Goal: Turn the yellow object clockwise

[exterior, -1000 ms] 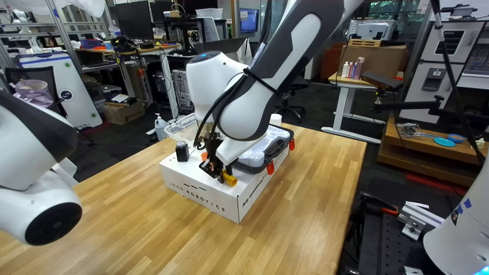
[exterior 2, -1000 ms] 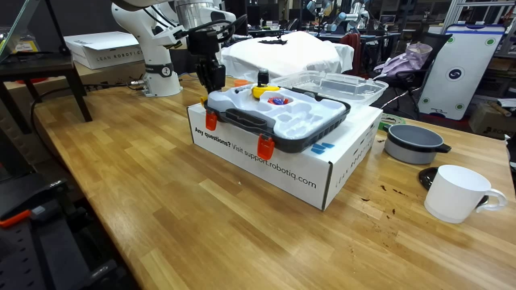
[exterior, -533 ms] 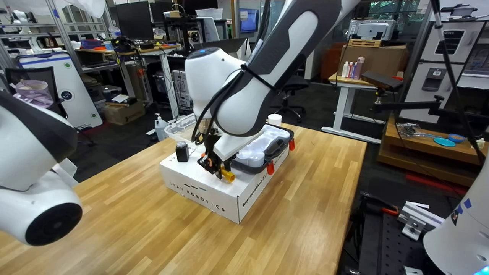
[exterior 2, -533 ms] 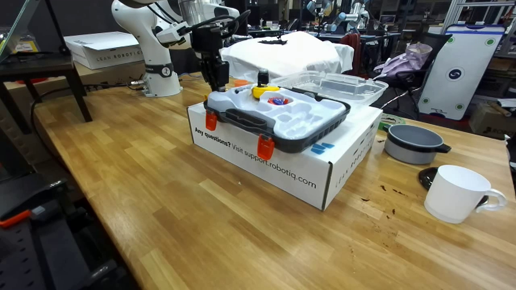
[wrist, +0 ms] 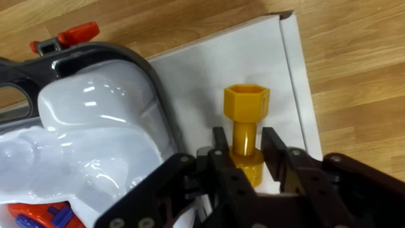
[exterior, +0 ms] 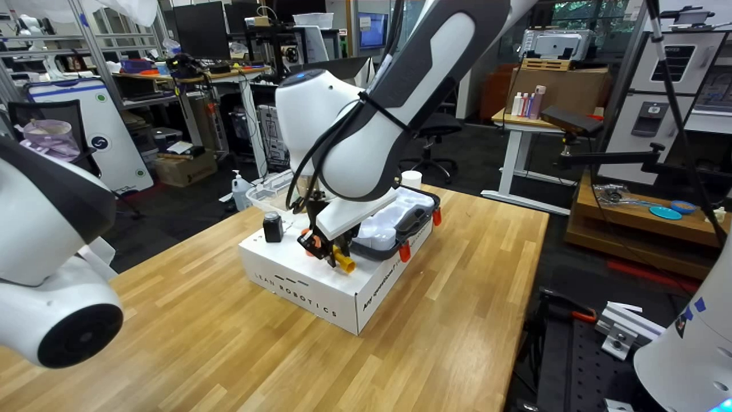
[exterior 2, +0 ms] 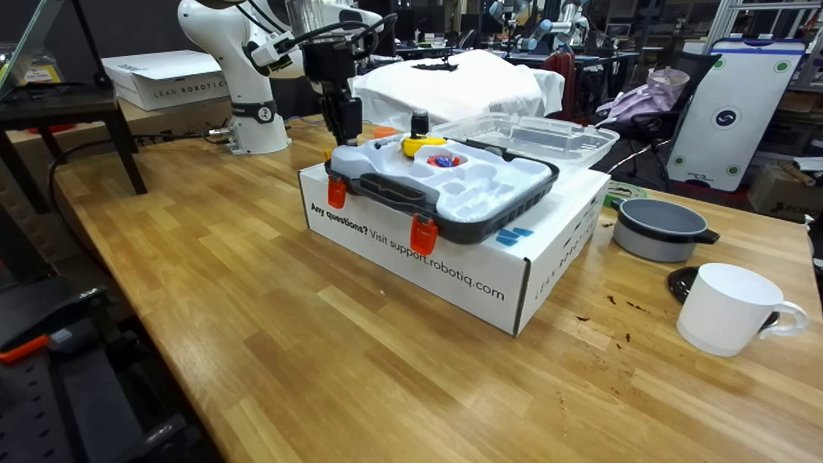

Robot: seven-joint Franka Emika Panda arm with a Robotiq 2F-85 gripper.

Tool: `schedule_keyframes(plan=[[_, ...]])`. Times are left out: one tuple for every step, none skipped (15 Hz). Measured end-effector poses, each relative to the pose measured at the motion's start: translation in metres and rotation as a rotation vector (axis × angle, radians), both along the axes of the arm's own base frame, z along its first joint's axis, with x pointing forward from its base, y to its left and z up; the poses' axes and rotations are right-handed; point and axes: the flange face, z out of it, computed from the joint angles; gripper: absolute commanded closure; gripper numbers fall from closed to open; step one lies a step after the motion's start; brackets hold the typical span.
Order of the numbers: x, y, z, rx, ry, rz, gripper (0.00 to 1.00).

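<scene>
The yellow object [wrist: 246, 104] is a short piece with a hollow hexagonal head, a thin neck and a wider round base. In the wrist view my gripper [wrist: 243, 131] has its fingers on both sides of the piece, seeming to touch the wide base, with gaps beside the neck. The object, also in both exterior views [exterior: 345, 262] [exterior 2: 327, 155], is over the front corner of the white box [exterior: 309, 286]; whether it touches the box I cannot tell. In an exterior view my gripper's tips [exterior 2: 346, 138] are partly hidden behind the case.
An open grey case [exterior 2: 450, 183] with red latches lies on the box close beside the gripper. A dark bottle [exterior: 273, 227] and an orange piece [exterior 2: 384, 132] stand on the box. A grey pot [exterior 2: 662, 228] and white mug [exterior 2: 733, 308] stand on the table.
My gripper and the yellow object have shifted together, slightly upward in both exterior views, then slightly sideways. The hexagonal end appears a little turned. The box and case have not moved.
</scene>
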Motion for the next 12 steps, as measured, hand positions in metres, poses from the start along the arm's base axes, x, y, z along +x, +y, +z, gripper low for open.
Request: schedule_keyframes(plan=[[0.0,0.0,0.0,-0.001,0.006,-0.016,0.92],[0.0,0.0,0.0,-0.002,0.01,-0.031,0.92],[0.0,0.001,0.001,-0.005,0.015,-0.048,0.92],[0.0,0.003,0.002,-0.008,0.02,-0.064,0.92],[0.0,0.005,0.003,-0.012,0.025,-0.082,0.92],[-0.001,0.007,0.003,-0.017,0.032,-0.1,0.92],[-0.001,0.01,0.005,-0.022,0.037,-0.12,0.92],[-0.001,0.013,0.006,-0.027,0.041,-0.14,0.92],[-0.001,0.016,0.007,-0.031,0.043,-0.161,0.92],[0.0,0.018,0.008,-0.033,0.043,-0.179,0.92],[0.001,0.02,0.009,-0.032,0.039,-0.194,0.92],[0.001,0.021,0.01,-0.029,0.036,-0.205,0.92]])
